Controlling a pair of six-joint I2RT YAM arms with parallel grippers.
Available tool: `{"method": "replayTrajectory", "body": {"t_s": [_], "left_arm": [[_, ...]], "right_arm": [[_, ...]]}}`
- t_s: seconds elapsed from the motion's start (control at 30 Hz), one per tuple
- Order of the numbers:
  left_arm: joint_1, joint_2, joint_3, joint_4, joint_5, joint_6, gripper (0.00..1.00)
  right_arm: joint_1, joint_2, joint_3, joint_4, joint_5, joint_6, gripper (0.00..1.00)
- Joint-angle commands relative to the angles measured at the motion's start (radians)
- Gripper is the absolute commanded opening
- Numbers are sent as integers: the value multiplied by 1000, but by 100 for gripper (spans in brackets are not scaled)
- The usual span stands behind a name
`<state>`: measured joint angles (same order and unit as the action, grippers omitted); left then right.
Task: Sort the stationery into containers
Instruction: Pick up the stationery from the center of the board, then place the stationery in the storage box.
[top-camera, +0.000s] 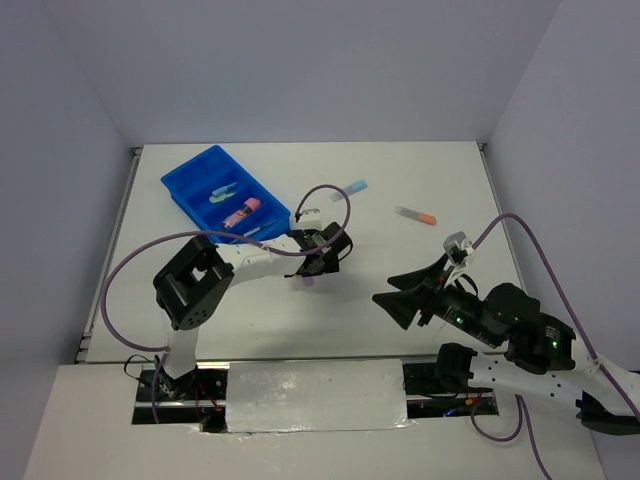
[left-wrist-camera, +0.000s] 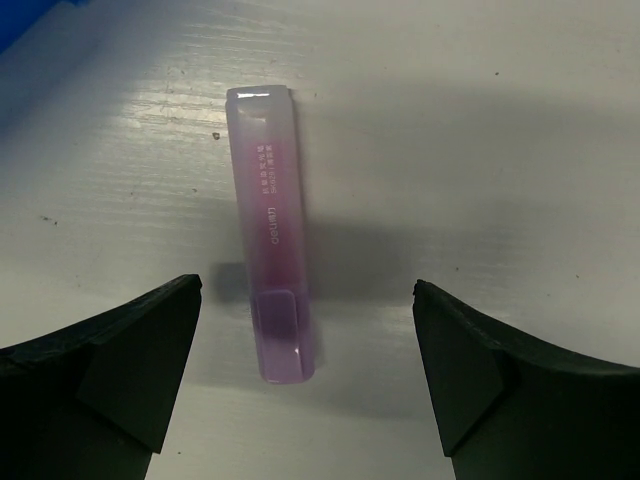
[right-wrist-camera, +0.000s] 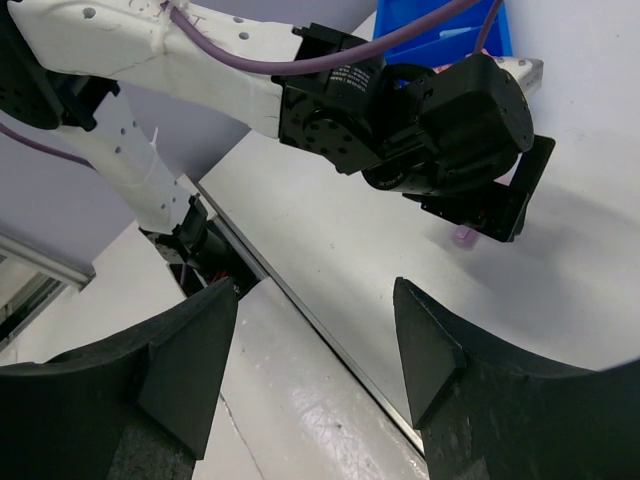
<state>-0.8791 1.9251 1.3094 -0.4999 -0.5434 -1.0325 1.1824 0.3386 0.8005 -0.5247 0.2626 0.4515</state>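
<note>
Purple and translucent, the stick (left-wrist-camera: 272, 235) lies flat on the white table (left-wrist-camera: 480, 150). Its long axis runs straight away from the wrist camera, between the spread fingers of my left gripper (left-wrist-camera: 305, 290), which touch nothing. The blue tray (top-camera: 190, 185) sits near, up-left. A blue-capped stick (top-camera: 356, 186) and an orange-tipped stick (top-camera: 415, 214) lie farther right. My right gripper (right-wrist-camera: 313, 288) hangs open, empty. Grey walls surround the table.

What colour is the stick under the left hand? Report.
The stick is translucent purple; left wrist view.
</note>
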Motion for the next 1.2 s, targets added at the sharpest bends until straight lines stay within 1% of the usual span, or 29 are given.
{"method": "replayTrajectory", "body": {"t_s": [0.0,0.1,0.13,0.27,0.37,0.4,0.5,0.53,0.57,0.63,0.67,0.73,0.77,0.83,0.87,0.9,0.93,0.97,1.0,1.03,1.07,1.1,1.13,1.17], "left_arm": [[-7,-2,31,-51,-69,-63,99],[-15,-11,-16,-17,-82,-72,97],[-17,-14,-30,-9,-84,-77,92],[-17,-17,-97,38,-60,-80,85],[-17,-3,-116,72,-29,-52,75],[-18,-2,-119,96,-15,-40,58],[-21,-17,-127,130,32,12,33],[-24,-27,-127,151,40,29,21],[-32,-56,-127,171,52,96,15],[-38,-87,-112,211,86,176,12],[-38,-118,-101,218,88,272,12],[-37,-152,-35,201,65,386,12],[-31,-161,-9,192,47,510,12],[-2,-176,51,198,17,662,13],[17,-199,57,228,4,806,13],[38,-212,54,256,2,877,13],[96,-230,53,283,5,943,13],[132,-235,54,334,10,1074,13],[165,-235,53,369,5,1129,13],[237,-227,48,411,-15,1175,13],[277,-218,48,484,-48,1245,13],[316,-207,56,506,-41,1278,10],[388,-180,53,555,-32,1313,7],[420,-166,44,605,-39,1392,5]], "right_arm": [[8,11,16,31,18,-4,71],[6,13,11,41,21,-7,71],[6,14,11,45,20,-8,71],[8,23,14,48,13,-10,71],[6,20,11,52,12,-11,71],[6,20,9,54,12,-10,71],[6,19,11,52,15,-10,71],[6,19,12,49,13,-10,71],[6,17,16,46,15,-11,71],[8,16,20,40,18,-13,71],[6,11,25,40,18,-16,71],[6,7,29,32,17,-17,71],[6,2,32,28,15,-17,71],[6,-4,39,19,17,-16,71],[8,-15,37,15,17,-14,71],[6,-21,34,12,17,-14,71],[6,-29,29,12,17,-14,71],[6,-42,19,14,17,-13,71],[6,-49,14,14,18,-14,71],[8,-53,11,11,20,-14,71],[6,-52,11,6,23,-13,71],[6,-47,14,-3,21,-14,71],[6,-38,17,-23,17,-14,71],[6,-35,22,-32,12,-14,71]]}}
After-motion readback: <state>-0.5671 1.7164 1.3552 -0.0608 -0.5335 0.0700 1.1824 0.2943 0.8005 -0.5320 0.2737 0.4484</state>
